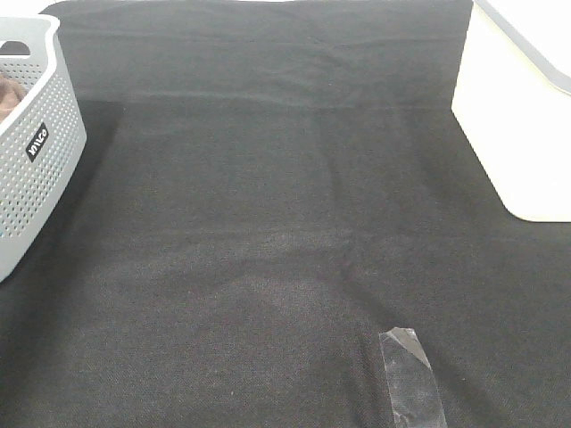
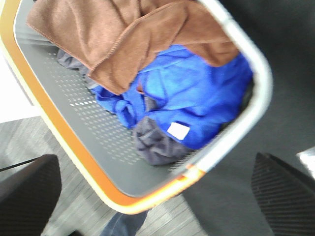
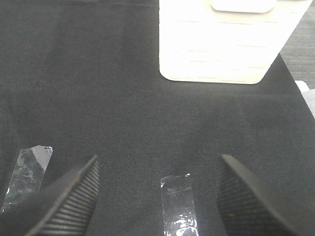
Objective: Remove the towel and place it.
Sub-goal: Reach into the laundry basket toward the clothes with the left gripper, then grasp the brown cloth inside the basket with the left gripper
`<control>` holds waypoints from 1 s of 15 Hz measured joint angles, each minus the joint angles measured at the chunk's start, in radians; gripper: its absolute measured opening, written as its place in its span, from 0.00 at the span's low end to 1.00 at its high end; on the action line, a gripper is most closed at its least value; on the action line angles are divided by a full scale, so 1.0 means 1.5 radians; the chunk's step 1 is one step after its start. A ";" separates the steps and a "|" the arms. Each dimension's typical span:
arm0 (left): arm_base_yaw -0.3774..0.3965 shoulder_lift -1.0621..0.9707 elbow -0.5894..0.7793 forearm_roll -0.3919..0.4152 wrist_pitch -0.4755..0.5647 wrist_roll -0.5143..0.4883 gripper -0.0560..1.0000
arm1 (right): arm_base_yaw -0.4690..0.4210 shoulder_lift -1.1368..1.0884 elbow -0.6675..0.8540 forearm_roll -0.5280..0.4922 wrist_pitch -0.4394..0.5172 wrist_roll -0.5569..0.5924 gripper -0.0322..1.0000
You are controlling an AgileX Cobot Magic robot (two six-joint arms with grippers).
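The reddish-brown towel lies crumpled on top of a blue cloth and a dark grey cloth inside the grey perforated basket. A sliver of the towel shows inside the basket at the far left of the exterior high view. My left gripper is open and empty, hovering above the basket. My right gripper is open and empty above the black table covering. Neither gripper shows in the exterior high view.
A white box stands at the right of the table, also in the right wrist view. Strips of clear tape lie on the black covering near the front; two strips show in the right wrist view.
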 joint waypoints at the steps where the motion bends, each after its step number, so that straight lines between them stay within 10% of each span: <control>1: 0.000 0.034 -0.021 0.013 0.001 0.007 0.98 | 0.000 0.000 0.000 0.000 0.000 0.000 0.67; 5: 0.005 0.206 -0.120 0.097 -0.001 0.029 0.98 | 0.000 0.000 0.000 0.000 0.000 0.000 0.67; 15: 0.109 0.538 -0.301 0.030 -0.112 0.091 0.96 | 0.000 0.000 0.000 0.000 0.000 0.000 0.67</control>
